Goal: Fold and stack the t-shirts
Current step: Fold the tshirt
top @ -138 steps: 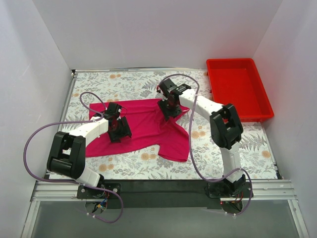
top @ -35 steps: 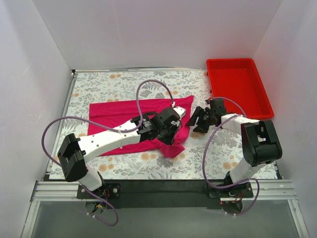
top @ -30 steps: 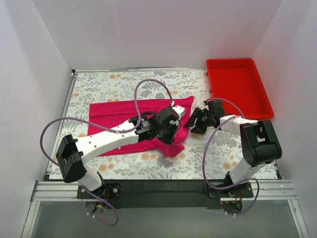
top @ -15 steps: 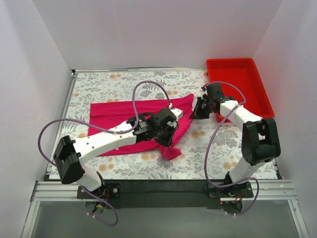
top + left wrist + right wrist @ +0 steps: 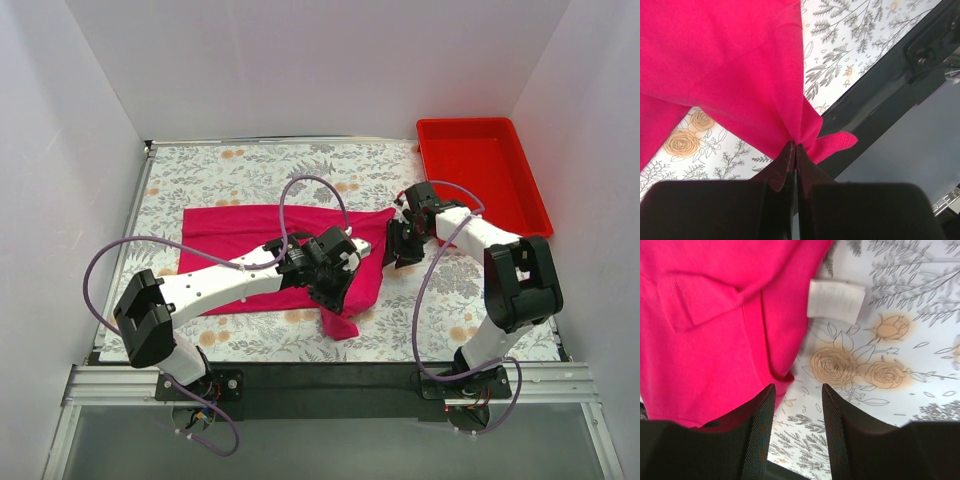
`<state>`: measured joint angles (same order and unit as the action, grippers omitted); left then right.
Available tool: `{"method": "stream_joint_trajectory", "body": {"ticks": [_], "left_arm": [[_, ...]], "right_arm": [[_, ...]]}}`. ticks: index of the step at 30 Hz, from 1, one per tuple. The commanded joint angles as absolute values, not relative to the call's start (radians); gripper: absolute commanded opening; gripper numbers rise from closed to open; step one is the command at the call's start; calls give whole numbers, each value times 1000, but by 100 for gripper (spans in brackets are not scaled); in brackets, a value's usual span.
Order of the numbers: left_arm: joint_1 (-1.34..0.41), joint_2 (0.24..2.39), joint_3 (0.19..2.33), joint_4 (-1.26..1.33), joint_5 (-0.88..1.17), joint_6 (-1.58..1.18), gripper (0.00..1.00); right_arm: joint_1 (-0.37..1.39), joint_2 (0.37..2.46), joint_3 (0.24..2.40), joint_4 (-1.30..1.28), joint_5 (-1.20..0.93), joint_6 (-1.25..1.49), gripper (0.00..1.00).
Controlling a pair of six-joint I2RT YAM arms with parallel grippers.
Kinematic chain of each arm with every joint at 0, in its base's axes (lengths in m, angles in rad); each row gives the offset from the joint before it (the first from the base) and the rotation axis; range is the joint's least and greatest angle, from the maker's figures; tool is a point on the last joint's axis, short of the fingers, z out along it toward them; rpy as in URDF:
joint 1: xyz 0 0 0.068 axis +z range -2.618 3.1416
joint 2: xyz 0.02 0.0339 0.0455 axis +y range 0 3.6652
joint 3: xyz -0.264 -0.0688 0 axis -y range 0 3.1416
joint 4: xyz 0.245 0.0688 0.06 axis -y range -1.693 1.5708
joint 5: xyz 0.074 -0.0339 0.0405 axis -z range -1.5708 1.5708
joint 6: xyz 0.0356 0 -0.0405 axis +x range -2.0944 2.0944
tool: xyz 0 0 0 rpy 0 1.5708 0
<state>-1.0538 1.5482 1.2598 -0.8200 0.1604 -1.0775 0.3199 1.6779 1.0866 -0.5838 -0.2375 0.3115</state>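
Note:
A magenta-pink t-shirt (image 5: 235, 240) lies spread on the floral table, its right part bunched and lifted. My left gripper (image 5: 336, 290) is over that bunched corner. In the left wrist view the left gripper (image 5: 794, 146) is shut on a pinch of the t-shirt (image 5: 730, 65), and a hemmed flap hangs past the fingertips. My right gripper (image 5: 399, 247) sits at the shirt's right edge. In the right wrist view the right gripper (image 5: 797, 390) is open with only table between the fingers. The t-shirt (image 5: 705, 325) and its white label (image 5: 836, 300) lie just ahead, and the hem reaches the left finger.
A red plastic bin (image 5: 482, 178) stands at the back right, just behind the right arm. The floral tablecloth (image 5: 250, 170) is ringed by white walls. The table's black front rail (image 5: 330, 375) runs close below the lifted shirt corner.
The left gripper has drawn the pinched shirt corner toward the near edge. The right gripper has come from over the shirt rightward to the shirt's right edge, and its jaws now stand apart.

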Motion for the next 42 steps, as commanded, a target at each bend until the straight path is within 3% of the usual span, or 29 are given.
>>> {"method": "stream_joint_trajectory", "body": {"ticks": [1,5,11,12,14,15,19,24,32,34,42], "left_arm": [[-1055,1546,1256,-850,176,-1062,0],[-1055,1568,1253,-861,167,-1060,0],[-1054,1548,1236,-874,103,-1069,2],[-1051,1545,1246,-876,85,-1075,18],[-1043,1537,1259,-852,68,-1084,33],[-1028,1532,1275,-836,63,-1091,49],[-950,1520,1308,-750,63,-1111,70],[-733,1545,1279,-608,-26,-1114,70],[-352,1712,1310,-476,-159,-1169,61],[-302,1769,1324,-463,-170,-1170,60],[-111,1942,1405,-431,-180,-1160,57]], "right_arm": [[310,1603,993,-477,-324,360,42],[310,1565,873,-300,-402,455,39],[302,1533,834,-244,-375,469,36],[287,1511,836,-244,-361,462,36],[272,1491,850,-245,-322,446,36],[255,1482,857,-245,-312,434,37],[218,1508,905,-245,-304,388,37],[213,1591,994,-238,-279,373,37],[212,1710,1121,-207,-216,379,33],[212,1747,1134,-207,-233,379,27],[213,1807,1100,-193,-278,402,27]]}}
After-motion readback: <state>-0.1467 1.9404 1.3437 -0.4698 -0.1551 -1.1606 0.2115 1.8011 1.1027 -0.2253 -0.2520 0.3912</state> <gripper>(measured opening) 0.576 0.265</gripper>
